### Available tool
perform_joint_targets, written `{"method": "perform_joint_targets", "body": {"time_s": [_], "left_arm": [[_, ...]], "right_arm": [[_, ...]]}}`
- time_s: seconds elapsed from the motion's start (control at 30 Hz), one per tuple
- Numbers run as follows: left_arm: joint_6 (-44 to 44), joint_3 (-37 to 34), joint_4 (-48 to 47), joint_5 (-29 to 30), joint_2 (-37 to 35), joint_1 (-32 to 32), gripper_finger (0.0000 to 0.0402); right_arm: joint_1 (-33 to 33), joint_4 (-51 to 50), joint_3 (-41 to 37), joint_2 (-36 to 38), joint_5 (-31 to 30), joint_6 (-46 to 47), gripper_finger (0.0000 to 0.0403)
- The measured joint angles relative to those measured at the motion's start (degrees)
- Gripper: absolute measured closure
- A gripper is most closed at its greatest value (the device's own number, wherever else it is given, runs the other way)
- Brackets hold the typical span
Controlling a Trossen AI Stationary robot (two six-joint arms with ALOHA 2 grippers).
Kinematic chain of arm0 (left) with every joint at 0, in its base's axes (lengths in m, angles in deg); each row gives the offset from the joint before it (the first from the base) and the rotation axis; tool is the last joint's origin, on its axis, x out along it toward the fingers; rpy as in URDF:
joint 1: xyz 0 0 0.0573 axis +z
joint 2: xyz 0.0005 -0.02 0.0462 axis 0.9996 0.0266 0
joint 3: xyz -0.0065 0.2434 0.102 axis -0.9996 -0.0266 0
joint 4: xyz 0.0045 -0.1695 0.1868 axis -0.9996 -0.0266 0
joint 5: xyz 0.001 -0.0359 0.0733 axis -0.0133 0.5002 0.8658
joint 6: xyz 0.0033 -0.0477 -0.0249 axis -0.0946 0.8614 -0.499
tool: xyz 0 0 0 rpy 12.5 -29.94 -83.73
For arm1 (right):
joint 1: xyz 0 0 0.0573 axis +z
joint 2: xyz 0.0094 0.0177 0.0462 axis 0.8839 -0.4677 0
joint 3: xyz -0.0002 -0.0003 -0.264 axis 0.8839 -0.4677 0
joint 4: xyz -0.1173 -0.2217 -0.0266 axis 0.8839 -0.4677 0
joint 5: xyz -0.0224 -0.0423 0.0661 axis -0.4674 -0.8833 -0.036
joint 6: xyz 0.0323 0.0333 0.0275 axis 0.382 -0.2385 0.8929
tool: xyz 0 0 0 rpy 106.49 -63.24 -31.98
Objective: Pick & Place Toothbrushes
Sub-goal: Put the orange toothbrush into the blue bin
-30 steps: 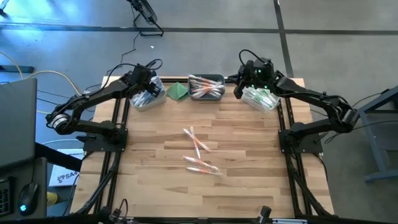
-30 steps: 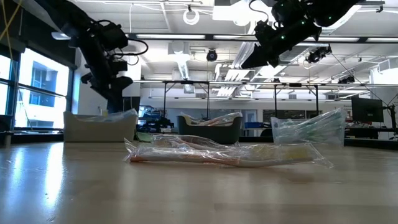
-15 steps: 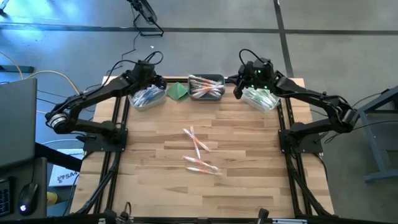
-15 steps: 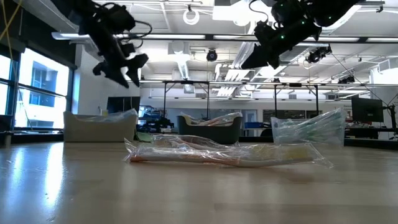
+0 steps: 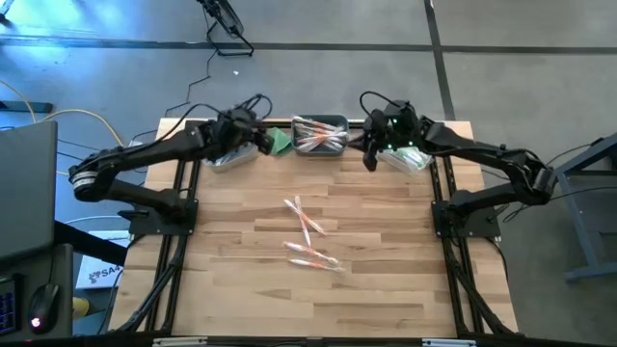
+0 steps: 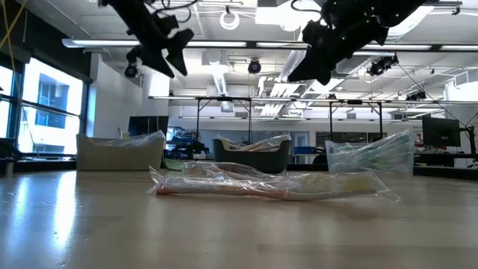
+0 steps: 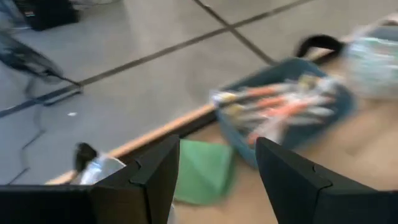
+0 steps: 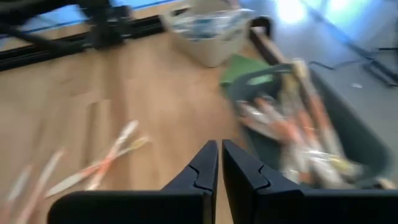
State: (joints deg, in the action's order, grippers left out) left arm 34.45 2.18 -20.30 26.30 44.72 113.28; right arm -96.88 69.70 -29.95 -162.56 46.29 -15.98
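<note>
Left gripper (image 7: 217, 180) half open, empty, raised beside folded green cloth (image 5: 279, 141). Right gripper (image 8: 219, 163) pinched shut, nothing held, raised between dark middle bin (image 5: 343, 122) and pale right bin (image 5: 410, 160). Toothbrushes (image 5: 307, 225): thin clear plastic sticks with pink-orange parts, wrapped in crinkled film, loose on mid surface (image 5: 386, 270) of banded wood planks; more heaped in the bins.
</note>
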Motion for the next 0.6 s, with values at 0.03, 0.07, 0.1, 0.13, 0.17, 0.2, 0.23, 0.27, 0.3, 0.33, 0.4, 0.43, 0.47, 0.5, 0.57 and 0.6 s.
{"method": "perform_joint_targets", "body": {"time_s": [0.03, 0.07, 0.1, 0.13, 0.17, 0.2, 0.23, 0.27, 0.3, 0.33, 0.4, 0.43, 0.47, 0.5, 0.57, 0.6], "left_arm": [[0.34, -0.03, -0.43, 0.05, -0.73, -1.41, 0.0194], [0.91, -0.18, 0.01, 0.21, -1.5, -3.06, 0.0194], [1.98, -0.56, 0.3, 0.36, -2.24, -4.62, 0.0195], [3.27, -1.06, -0.2, 0.88, -2.88, -6.18, 0.0198], [4.48, -1.59, -0.79, 1.28, -3.54, -7.6, 0.0202], [5.69, -1.98, -1.38, 1.31, -4.17, -9.12, 0.0207], [6.92, -2.48, -1.84, 1.37, -4.89, -10.67, 0.0214], [8.38, -2.83, -1.92, 1.43, -5.46, -12.42, 0.0222], [9.73, -3.12, -1.91, 1.42, -5.9, -14.2, 0.0229], [10.87, -3.35, -2.33, 1.41, -6.05, -15.94, 0.0238], [12.27, -3.48, -3.3, 1.26, -5.92, -19.17, 0.0253], [12.62, -3.5, -3.07, 1.22, -5.92, -20.76, 0.0261], [12.99, -3.48, -2.82, 1.24, -5.95, -22.19, 0.0268], [13.55, -3.48, -2.79, 1.26, -6.02, -23.34, 0.0275], [14.47, -3.48, -2.88, 1.34, -5.99, -25.66, 0.0287], [14.76, -3.48, -2.89, 1.41, -5.96, -26.73, 0.0292]], "right_arm": [[0.46, -0.07, 0.0, 0.0, 1.27, 0.0, 0.0389], [0.9, -0.05, 0.0, 0.0, 2.49, 0.0, 0.0389], [1.3, 0.02, 0.0, 0.0, 3.45, 0.0, 0.0389], [1.74, 0.04, 0.0, 0.02, 4.18, 0.0, 0.0389], [2.2, -0.01, 0.0, 0.0, 4.79, 0.0, 0.0389], [2.66, 0.01, 0.0, 0.02, 4.93, 0.0, 0.0389], [3.25, -0.01, 0.0, 0.02, 4.87, -0.05, 0.0389], [3.79, -0.01, 0.0, 0.02, 4.82, -0.1, 0.0389], [4.3, 0.06, 0.0, 0.02, 4.8, -0.18, 0.0389], [4.82, 0.11, 0.0, 0.02, 4.85, -0.2, 0.0389], [5.84, 0.47, 0.0, 0.01, 5.25, -0.28, 0.0389], [6.44, 0.81, 0.0, 0.0, 5.84, -0.5, 0.0389], [7.01, 1.04, 0.0, 0.02, 6.38, -0.62, 0.0389], [7.66, 1.32, 0.0, 0.02, 6.54, -0.64, 0.0389], [9.04, 1.93, -0.02, 0.0, 6.94, -0.64, 0.0389], [9.78, 2.37, -0.04, 0.0, 7.09, -0.62, 0.0389]]}}
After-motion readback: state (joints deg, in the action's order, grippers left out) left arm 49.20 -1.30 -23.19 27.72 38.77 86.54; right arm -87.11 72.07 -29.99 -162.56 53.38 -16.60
